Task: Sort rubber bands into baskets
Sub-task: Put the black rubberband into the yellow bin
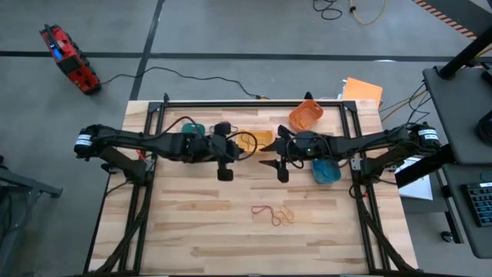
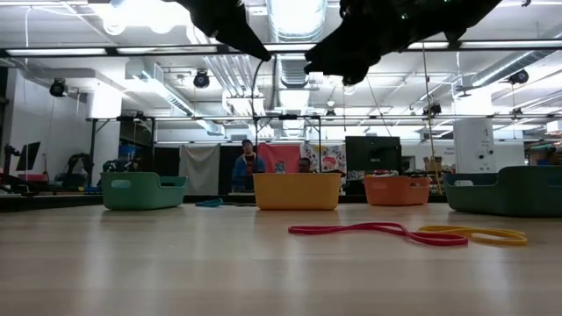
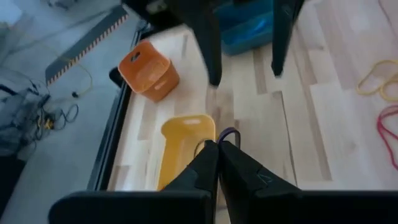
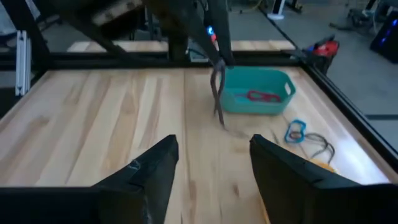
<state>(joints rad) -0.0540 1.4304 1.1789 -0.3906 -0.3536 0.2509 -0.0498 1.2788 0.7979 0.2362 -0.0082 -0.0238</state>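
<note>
Left pincer (image 3: pixel 217 149) pinched shut on a dark rubber band (image 4: pixel 216 93) — limp, light, dangling — right pincer (image 4: pixel 211 163) open, empty; grab loose bands (image 1: pixel 270 213) off the worktop (image 1: pixel 192 231) mid-loop.

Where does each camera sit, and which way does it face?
High view: above, facing straight down on the table; both arms show.
Low view: at table-top height, facing the yellow basket; arms overhead.
Left wrist view: on the left arm, facing the yellow basket; left gripper shut on a dark band.
Right wrist view: on the right arm, facing the teal basket; right gripper open.
Shared: high and low views show the red band.
</note>
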